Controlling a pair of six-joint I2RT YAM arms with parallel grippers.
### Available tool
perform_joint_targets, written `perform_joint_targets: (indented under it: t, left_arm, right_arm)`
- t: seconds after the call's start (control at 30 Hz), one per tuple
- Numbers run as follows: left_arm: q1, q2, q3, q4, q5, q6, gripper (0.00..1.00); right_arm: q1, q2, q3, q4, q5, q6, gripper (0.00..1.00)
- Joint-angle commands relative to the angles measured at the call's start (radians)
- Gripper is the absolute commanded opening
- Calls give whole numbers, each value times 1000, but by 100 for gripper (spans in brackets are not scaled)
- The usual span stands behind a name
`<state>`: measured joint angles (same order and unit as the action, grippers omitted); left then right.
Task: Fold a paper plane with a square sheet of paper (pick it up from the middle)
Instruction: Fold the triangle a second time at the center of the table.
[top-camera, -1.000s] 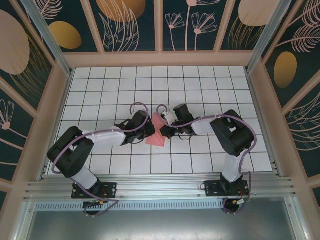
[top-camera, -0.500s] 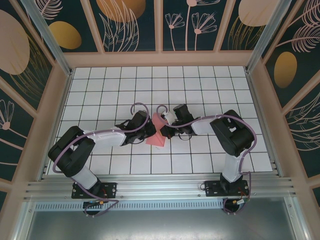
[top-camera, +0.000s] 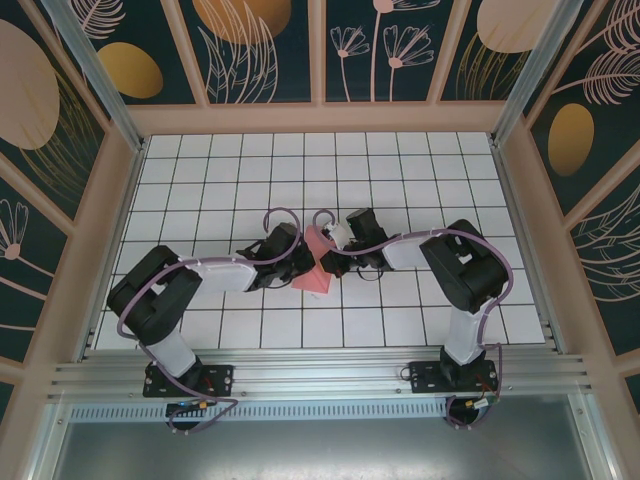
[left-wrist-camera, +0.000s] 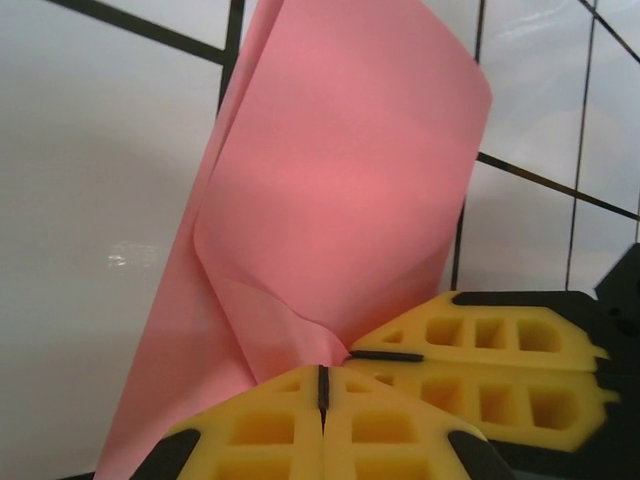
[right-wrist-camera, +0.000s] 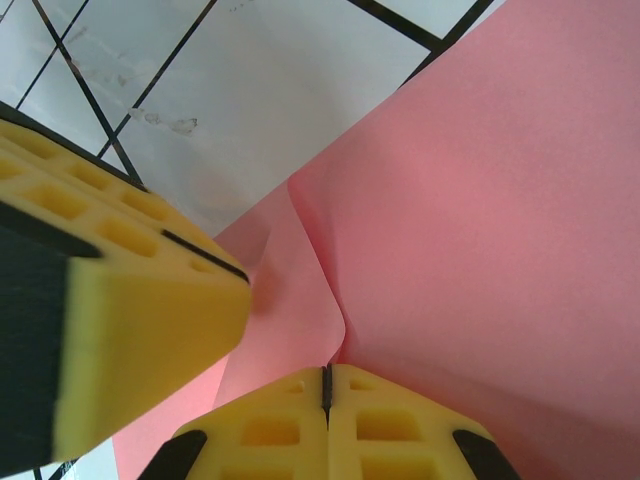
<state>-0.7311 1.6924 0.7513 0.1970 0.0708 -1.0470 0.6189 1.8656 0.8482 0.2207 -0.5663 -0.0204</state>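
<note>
While one square sheet of paper (top-camera: 313, 277) lies folded, left claw (left-wrist-camera: 322, 385) and right claw (right-wrist-camera: 326, 388) clamp it.

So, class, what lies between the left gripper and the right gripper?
The folded square sheet of paper, pinched by the left gripper and right gripper, as the top view shows.

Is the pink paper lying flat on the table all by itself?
No, the pink paper is bent and curled, and one part of it is pinched in the shut left tool.
</note>
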Motion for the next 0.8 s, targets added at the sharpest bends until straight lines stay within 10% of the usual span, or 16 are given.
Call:
perform_joint_targets:
  t: [0.0, 0.77]
  left_arm:
    - [5, 16, -4, 39, -2, -33, 4]
    - [6, 73, -70, 22, -21, -74, 0]
  right_arm:
    - [8, 29, 8, -18, 5, -13, 2]
    - [-14, -189, 1, -94, 85, 141, 23]
